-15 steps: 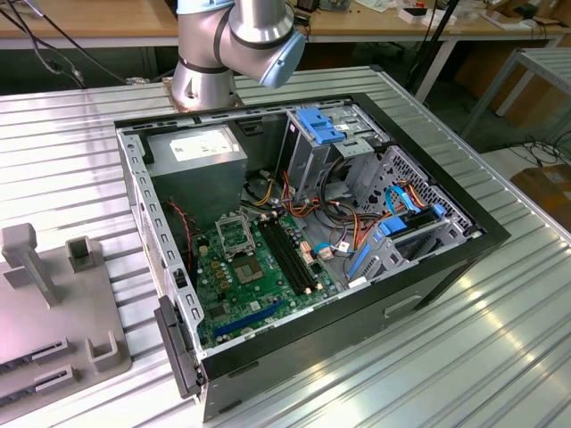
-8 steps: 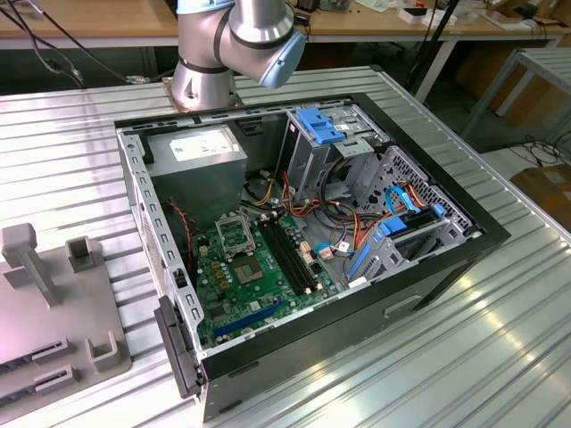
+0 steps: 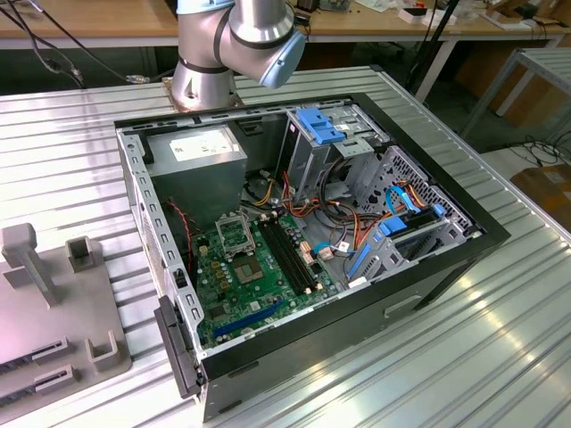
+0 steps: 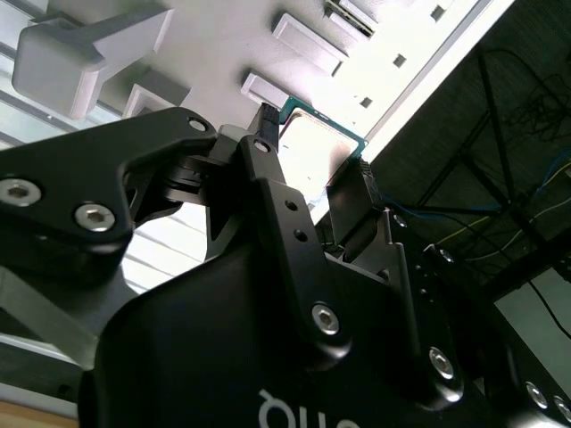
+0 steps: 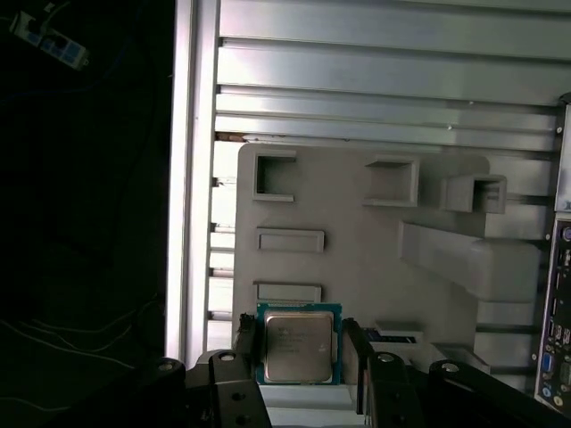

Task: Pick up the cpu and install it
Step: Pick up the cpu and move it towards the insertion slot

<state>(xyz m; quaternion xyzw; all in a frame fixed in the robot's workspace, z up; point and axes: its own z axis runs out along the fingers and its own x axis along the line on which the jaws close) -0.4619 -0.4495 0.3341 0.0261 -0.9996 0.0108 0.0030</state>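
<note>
The cpu (image 5: 299, 343), a flat square chip with a pale silver-grey face and a thin green rim, sits between the two black fingers of my gripper (image 5: 298, 330). The gripper is shut on its opposite edges. It hangs above the grey fixture plate (image 5: 357, 267), well clear of its surface. In the second wrist view the cpu (image 4: 317, 147) shows tilted between the fingertips of the gripper (image 4: 310, 150). In the exterior view the socket (image 3: 234, 234) with its silver metal frame lies on the green motherboard (image 3: 259, 285) inside the open computer case (image 3: 312, 357).
The fixture plate (image 3: 53, 303) carries raised blocks, slots and a tall post (image 3: 25, 259) at the exterior view's left. Inside the case are a power supply (image 3: 201, 156), drive cages (image 3: 330, 143), loose cables and black memory slots (image 3: 290, 254). The ribbed metal table (image 3: 482, 339) surrounds the case.
</note>
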